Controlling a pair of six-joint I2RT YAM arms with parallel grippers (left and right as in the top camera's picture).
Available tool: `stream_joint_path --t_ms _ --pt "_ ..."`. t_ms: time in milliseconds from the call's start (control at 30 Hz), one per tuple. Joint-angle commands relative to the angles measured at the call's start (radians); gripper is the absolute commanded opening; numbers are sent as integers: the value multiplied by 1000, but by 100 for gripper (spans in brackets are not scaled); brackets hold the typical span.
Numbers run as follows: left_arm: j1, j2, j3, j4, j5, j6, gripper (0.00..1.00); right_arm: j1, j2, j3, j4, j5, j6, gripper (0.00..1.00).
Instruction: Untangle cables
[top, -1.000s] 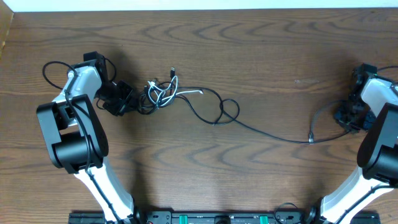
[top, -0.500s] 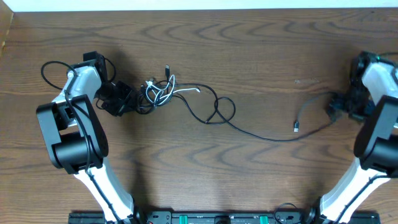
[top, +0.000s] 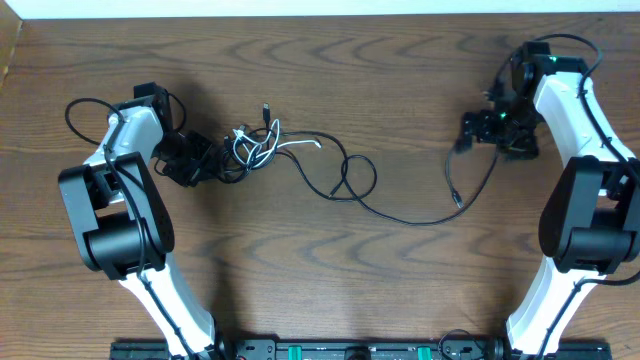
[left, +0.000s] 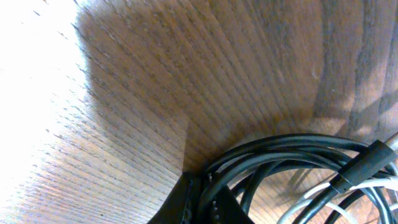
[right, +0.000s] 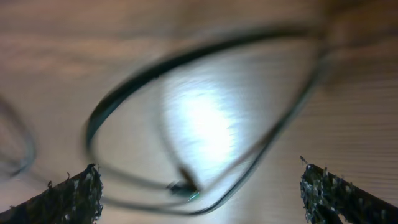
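so, from overhead the job looks barely half done: the cables (top: 255, 148) are mostly bunched in a knot on the left of the counter (top: 400, 60), white cable (top: 300, 148) included. only one black cable (top: 400, 215) trails out to the right, and it has a crossed loop in its middle. the left hand (top: 205, 160) sits at the knot's left edge; the right hand (top: 478, 128) hovers just above that cable's free end.

in the left wrist view the hand is clenched, and black cables (left: 292, 149) run right into its finger (left: 199, 202), so it seems to pin the knot.

in the right wrist view, blurred, the fingers (right: 68, 196) stand wide apart, released, with the black cable (right: 124, 93) curving on the counter beyond them, ungripped.
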Motion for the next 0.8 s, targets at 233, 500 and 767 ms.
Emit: stream_joint_path --t_ms 233,500,767 --pt "16 35 -23 2 -118 -10 7 -6 -10 6 -241 2 -67 99" --pt "16 35 -23 1 -118 -9 8 47 -10 6 -165 -420 -269 99" --pt "16 35 -23 2 -118 -9 8 128 -10 6 -115 -936 -600 100"
